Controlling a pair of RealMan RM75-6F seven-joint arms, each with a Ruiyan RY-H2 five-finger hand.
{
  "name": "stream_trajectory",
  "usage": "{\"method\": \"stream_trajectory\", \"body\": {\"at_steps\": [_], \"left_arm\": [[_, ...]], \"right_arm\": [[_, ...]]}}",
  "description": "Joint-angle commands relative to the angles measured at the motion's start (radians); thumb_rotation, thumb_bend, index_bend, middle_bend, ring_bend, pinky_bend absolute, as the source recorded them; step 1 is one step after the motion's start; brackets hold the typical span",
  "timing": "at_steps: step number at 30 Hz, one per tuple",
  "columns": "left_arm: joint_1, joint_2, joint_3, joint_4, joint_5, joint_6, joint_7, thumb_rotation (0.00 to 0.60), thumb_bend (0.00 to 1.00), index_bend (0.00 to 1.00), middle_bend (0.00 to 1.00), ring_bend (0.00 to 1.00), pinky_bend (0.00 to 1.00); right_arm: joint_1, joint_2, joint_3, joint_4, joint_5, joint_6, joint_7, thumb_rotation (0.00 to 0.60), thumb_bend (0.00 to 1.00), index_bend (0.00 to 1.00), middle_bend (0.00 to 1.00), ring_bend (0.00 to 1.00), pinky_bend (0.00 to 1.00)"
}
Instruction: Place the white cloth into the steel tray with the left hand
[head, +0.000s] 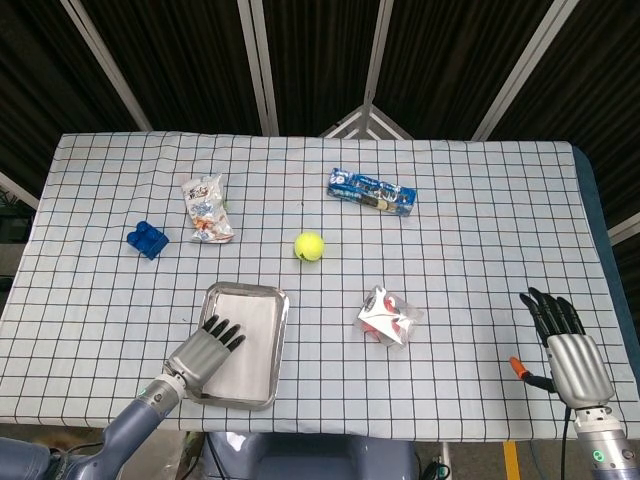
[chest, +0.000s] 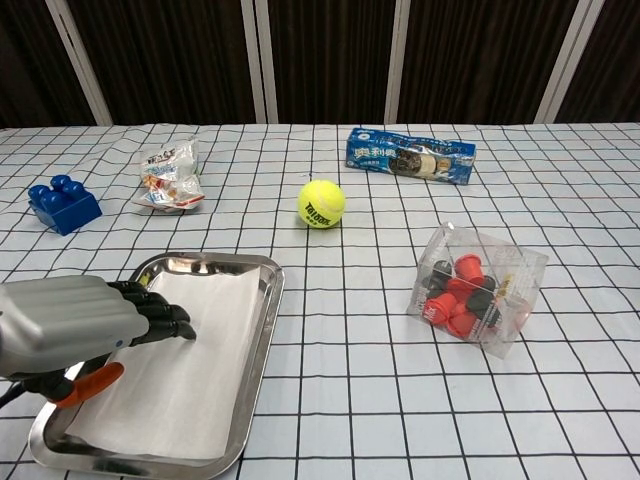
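Cloth (chest: 185, 375) flat inside tray (chest: 262, 345), lower left of frame: placement looks done. Left robot hand (chest: 85, 325) over tray's left edge, fingers apart, empty. Right robot hand (head: 570, 352) idle lower right, fingers spread.

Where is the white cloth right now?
The white cloth lies flat inside the steel tray at the table's near left, partly beneath the left hand.

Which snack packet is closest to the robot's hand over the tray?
The crinkly white packet at the back left, beside the blue block. It sits nearest the left hand; the blue biscuit pack and the clear bag of red pieces lie further right.
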Motion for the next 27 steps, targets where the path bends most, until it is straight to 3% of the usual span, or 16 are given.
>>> {"method": "stream_trajectory", "body": {"at_steps": [1, 9, 13, 16, 18, 20, 23, 27], "left_arm": [[0.01, 0.017, -0.01, -0.027, 0.05, 0.03, -0.037, 0.6, 0.71, 0.0, 0.0, 0.0, 0.0], [0.075, 0.157, 0.009, -0.141, 0.242, 0.141, -0.161, 0.6, 0.65, 0.0, 0.0, 0.0, 0.0], [0.137, 0.238, 0.045, -0.161, 0.369, 0.214, -0.249, 0.6, 0.53, 0.0, 0.0, 0.0, 0.0], [0.188, 0.263, 0.06, -0.139, 0.444, 0.275, -0.317, 0.6, 0.35, 0.0, 0.0, 0.0, 0.0], [0.241, 0.27, 0.07, -0.103, 0.51, 0.342, -0.388, 0.6, 0.2, 0.0, 0.0, 0.0, 0.0], [0.356, 0.254, 0.086, 0.001, 0.614, 0.512, -0.502, 0.6, 0.12, 0.0, 0.0, 0.0, 0.0], [0.46, 0.203, 0.089, 0.158, 0.703, 0.657, -0.596, 0.6, 0.08, 0.0, 0.0, 0.0, 0.0], [0.532, 0.174, 0.07, 0.269, 0.73, 0.748, -0.646, 0.6, 0.07, 0.0, 0.0, 0.0, 0.0]], "right_arm": [[0.0, 0.0, 0.001, 0.001, 0.001, 0.001, 0.003, 0.6, 0.31, 0.0, 0.0, 0.0, 0.0], [0.0, -0.001, 0.001, 0.003, 0.0, 0.001, 0.004, 0.6, 0.31, 0.0, 0.0, 0.0, 0.0], [-0.001, -0.002, 0.0, 0.002, 0.0, 0.001, -0.001, 0.6, 0.31, 0.0, 0.0, 0.0, 0.0], [0.0, -0.003, -0.001, 0.003, 0.0, 0.0, -0.006, 0.6, 0.31, 0.0, 0.0, 0.0, 0.0], [0.0, -0.004, -0.001, 0.004, -0.001, 0.0, -0.01, 0.6, 0.31, 0.0, 0.0, 0.0, 0.0], [0.001, -0.006, 0.001, 0.007, -0.002, 0.003, -0.017, 0.6, 0.31, 0.0, 0.0, 0.0, 0.0], [0.0, -0.009, 0.003, 0.012, -0.002, 0.006, -0.02, 0.6, 0.31, 0.0, 0.0, 0.0, 0.0], [0.0, -0.011, 0.003, 0.013, -0.006, 0.009, -0.022, 0.6, 0.31, 0.0, 0.0, 0.0, 0.0]]}}
